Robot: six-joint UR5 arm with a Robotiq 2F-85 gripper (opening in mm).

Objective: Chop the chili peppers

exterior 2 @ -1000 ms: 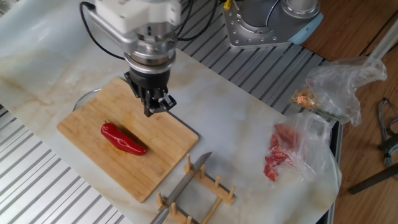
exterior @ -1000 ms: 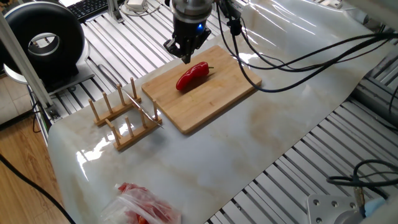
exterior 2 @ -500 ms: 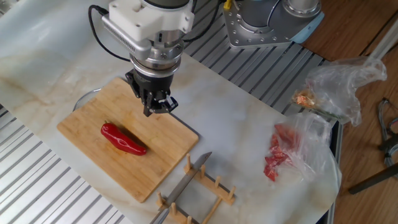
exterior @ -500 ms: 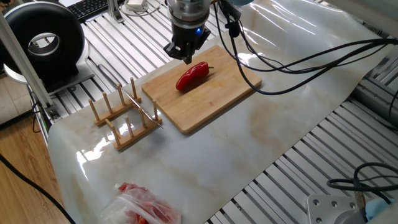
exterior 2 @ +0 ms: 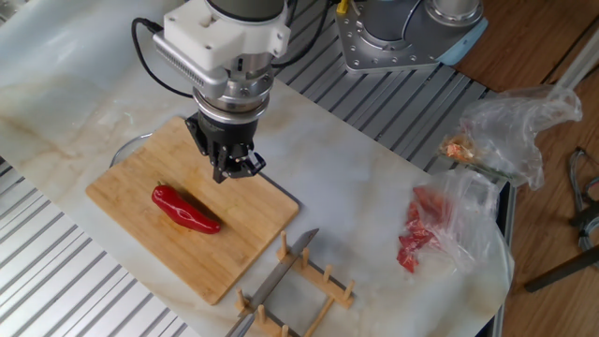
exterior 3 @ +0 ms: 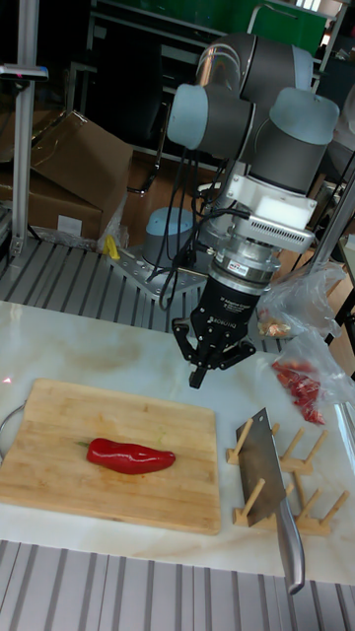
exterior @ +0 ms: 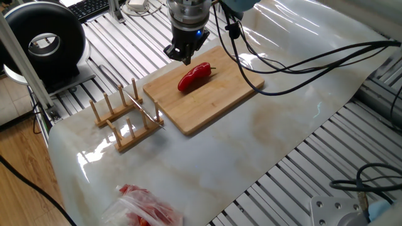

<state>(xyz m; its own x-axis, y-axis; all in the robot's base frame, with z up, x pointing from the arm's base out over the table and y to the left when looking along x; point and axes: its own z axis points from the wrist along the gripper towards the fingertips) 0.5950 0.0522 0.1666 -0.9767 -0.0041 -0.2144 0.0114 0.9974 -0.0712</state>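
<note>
the desk (exterior: 295, 125) carries everything, and the board (exterior: 217, 100) is the landmark on it. a loose plastic bag (exterior 2: 440, 229) with red inside lies on the desk well away from the board, beyond the rack; it is not the thing to cut, and mistaking its red for the target would waste the move.

the board lies flat on the desk's slick, glossy cover. my guess is that a hard downward chop could make the board skid or turn, since nothing visibly pins it.

the rack (exterior 3: 271, 483) stands just beside the board's edge, with the knife (exterior 3: 271, 493) propped in it, blade up among the pegs and handle hanging past the cover's edge. the rack looks light; pulling the knife at an angle could drag or tip it, and a poor grip on the handle could let the blade twist or drop.

the pincer (exterior 3: 209, 363) hangs above the board's rack-side edge, fingers drawn close together and holding nothing.

the pepper (exterior 2: 185, 208) lies whole on the middle of the board, unrestrained. it is plump and glossy, so a blade landing off-centre could roll it or shoot it off the board.
</note>
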